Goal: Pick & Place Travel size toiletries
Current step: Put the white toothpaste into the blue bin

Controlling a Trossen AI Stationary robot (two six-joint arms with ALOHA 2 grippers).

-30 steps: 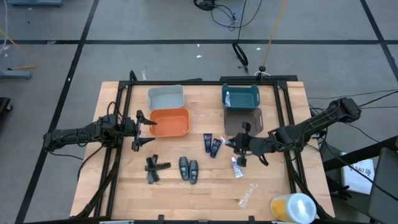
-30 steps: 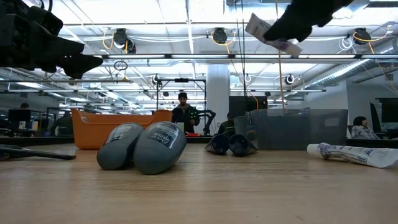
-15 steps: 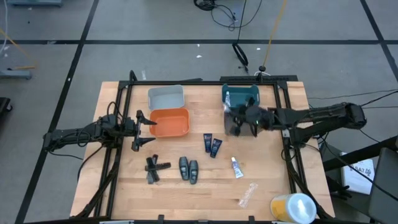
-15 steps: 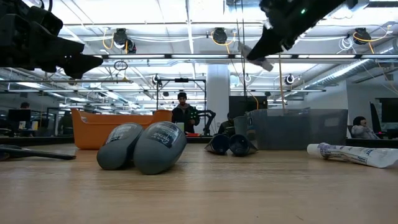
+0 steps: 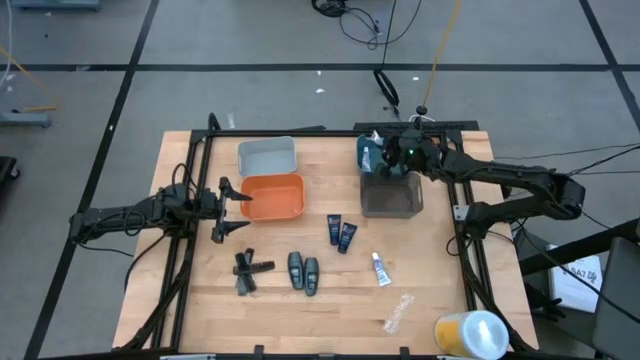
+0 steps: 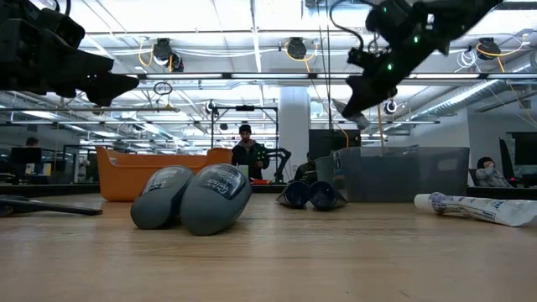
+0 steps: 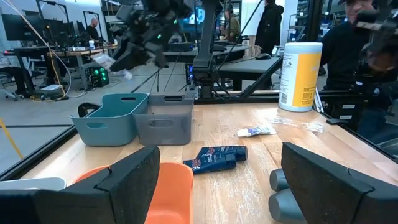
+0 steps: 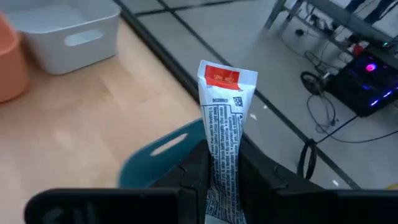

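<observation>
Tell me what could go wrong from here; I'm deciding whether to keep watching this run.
The right claw pinches the white tube by its lower end, above the teal bin; released off-centre, it could land on the rim or in the adjacent grey bin. The long unsupported tube might also slip before release.

silvery-white tube (image 8: 222,140) base hidden in tool (image 8: 214,180)

orange bin (image 5: 273,197), teal bin (image 5: 373,151), yellow-and-white cylinder (image 5: 470,332), clear wrapper (image 5: 398,313)
</observation>
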